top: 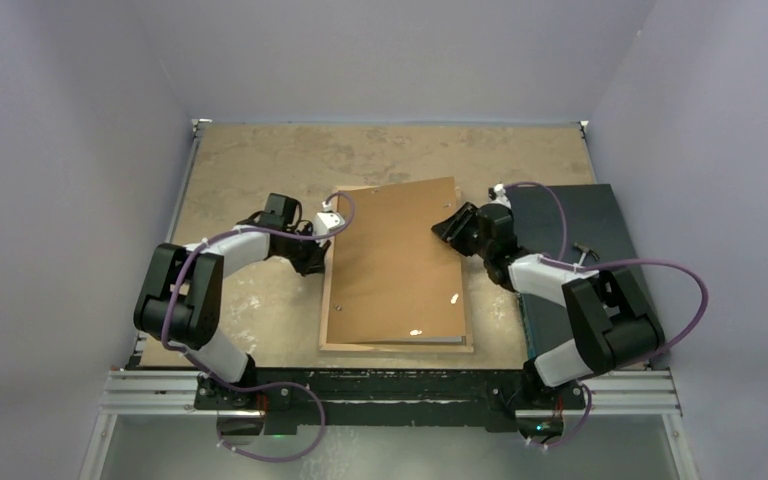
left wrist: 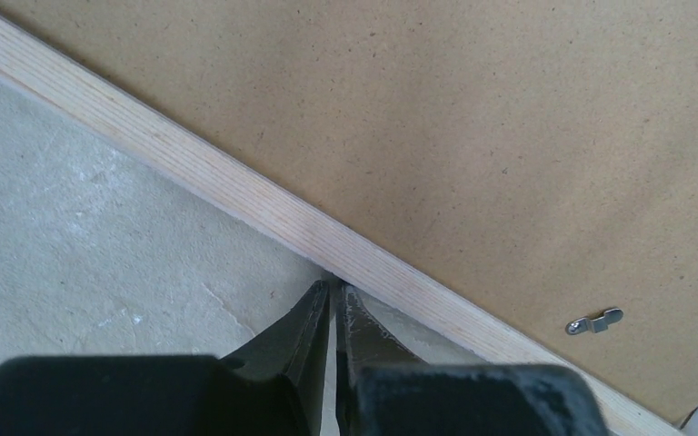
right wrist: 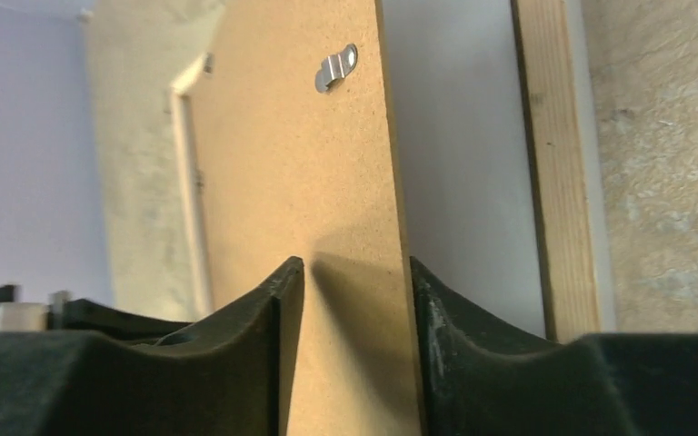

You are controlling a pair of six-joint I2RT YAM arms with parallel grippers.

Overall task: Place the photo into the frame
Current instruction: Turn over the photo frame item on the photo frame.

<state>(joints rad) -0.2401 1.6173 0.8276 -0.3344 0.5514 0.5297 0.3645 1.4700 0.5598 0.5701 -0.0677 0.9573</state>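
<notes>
**Board over the photo, left hand closed, right hand open**

The left gripper [left wrist: 336,289] is on the left part of the table [top: 260,160], about half way between the near and far edges. Its two fingers are pressed together with nothing between them, and the tips touch the outer side of the left rail of the frame [left wrist: 236,186].

The frame lies flat in the middle of the surface with its light wood back up, and its near rail is close to the near edge of the table. A brown backing board [top: 395,260] lies on it. The board is turned a little, so its far right corner goes over the far rail. A small metal clip [left wrist: 594,321] is seen on the board near the left rail.

The photo [right wrist: 454,163] is inside the frame, under the board. Only a strip of its white back shows, between the right edge of the board and the right rail.

The right gripper [right wrist: 354,272] is at this right edge, toward the far side. Its fingers [right wrist: 264,318] stand apart and hold nothing; the edge of the board passes between them.

A dark mat [top: 570,215] lies along the right edge of the table.
</notes>
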